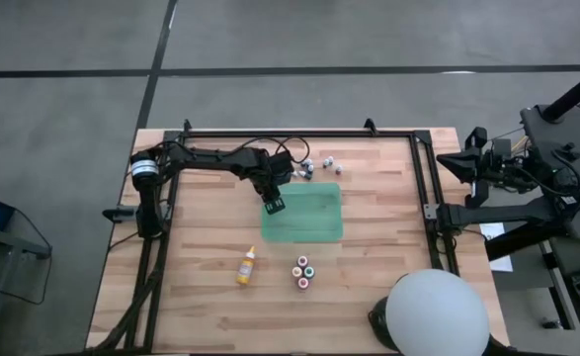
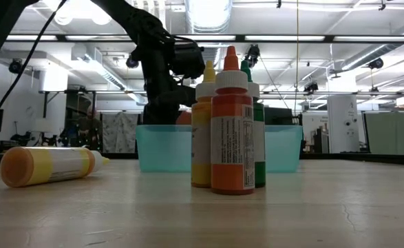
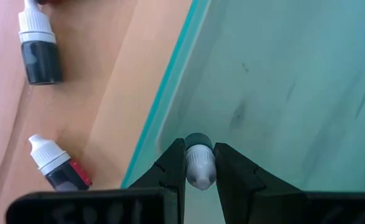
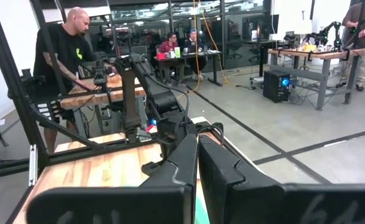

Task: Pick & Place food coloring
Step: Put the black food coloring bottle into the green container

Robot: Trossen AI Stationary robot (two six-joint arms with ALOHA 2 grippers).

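My left gripper (image 1: 275, 204) is over the left part of the green tray (image 1: 314, 222), shut on a tiny pale-capped food coloring bottle (image 3: 199, 165). A few more tiny bottles lie on their sides on the wood just beyond the tray's far edge; two of them show in the left wrist view (image 3: 39, 50) (image 3: 56, 169). A cluster of small bottles (image 1: 303, 270) stands upright near the front, and orange (image 2: 231, 131), yellow and green ones show in the low view. A yellow-orange dropper bottle (image 1: 246, 267) lies on its side. My right gripper (image 4: 198, 152) waits shut at the table's right edge. My left gripper pinches the tiny bottle's pale cap (image 3: 199, 160) between its two fingers, coming from above and pointing down. The bottle lies along the fingers, with its dark body (image 3: 198, 139) past the fingertips toward the tray floor. I cannot tell whether it touches the floor.
A white dome (image 1: 438, 311) sits at the table's near right corner. A dark metal frame (image 1: 428, 188) runs around the table's edges. People stand and sit at benches in the room beyond (image 4: 76, 68). Bare wood lies between the tray and the front bottles.
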